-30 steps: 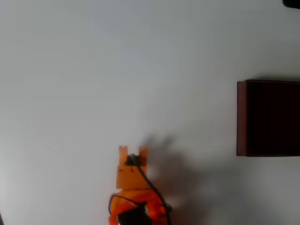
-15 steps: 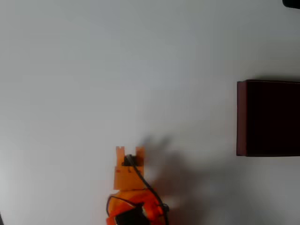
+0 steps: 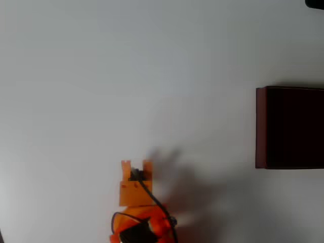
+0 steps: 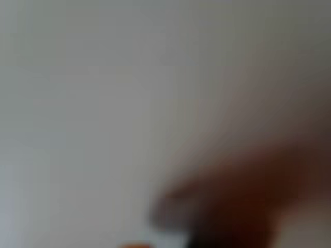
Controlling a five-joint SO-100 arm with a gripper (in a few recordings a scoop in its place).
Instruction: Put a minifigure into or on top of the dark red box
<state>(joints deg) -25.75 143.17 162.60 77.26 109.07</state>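
In the overhead view the dark red box [image 3: 289, 127] sits at the right edge, well apart from the orange gripper [image 3: 133, 164] at lower centre; the gripper holds nothing.

Orange arm [image 3: 135, 192], black cable [image 3: 152, 195]
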